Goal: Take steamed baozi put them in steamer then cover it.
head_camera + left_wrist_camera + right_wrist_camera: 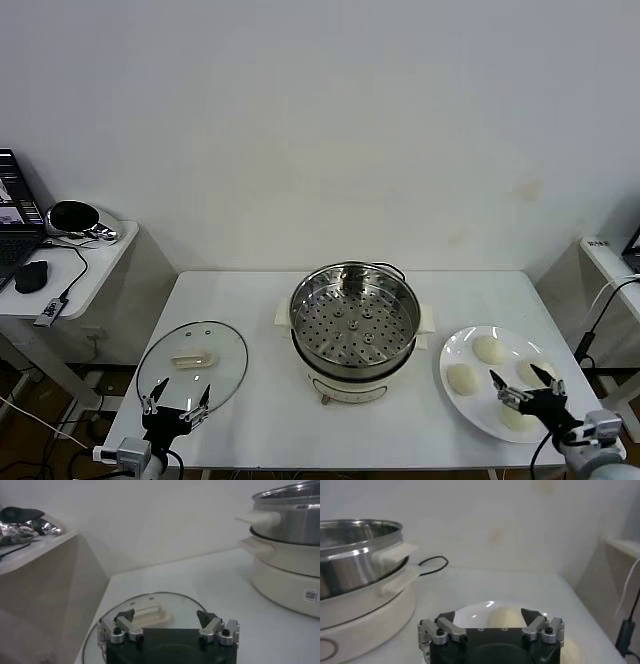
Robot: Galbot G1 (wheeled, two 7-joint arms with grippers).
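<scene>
The steel steamer point(355, 322) stands mid-table on its white base, tray empty; it also shows in the left wrist view point(290, 515) and right wrist view point(350, 550). Several cream baozi point(488, 349) lie on a white plate point(452, 354) at the right. The glass cover point(192, 362) with its cream handle lies flat at the left; it shows in the left wrist view point(150, 612). My left gripper point(176, 398) is open just before the cover's near edge point(166, 617). My right gripper point(520, 383) is open above the plate, a bun point(507, 617) between its fingers' line point(490, 616).
A side table point(95, 262) with a laptop, mouse and cables stands at the far left. Another small table point(610, 260) with cables is at the far right. A black cord point(432, 562) lies behind the steamer. The table's front edge runs just under both grippers.
</scene>
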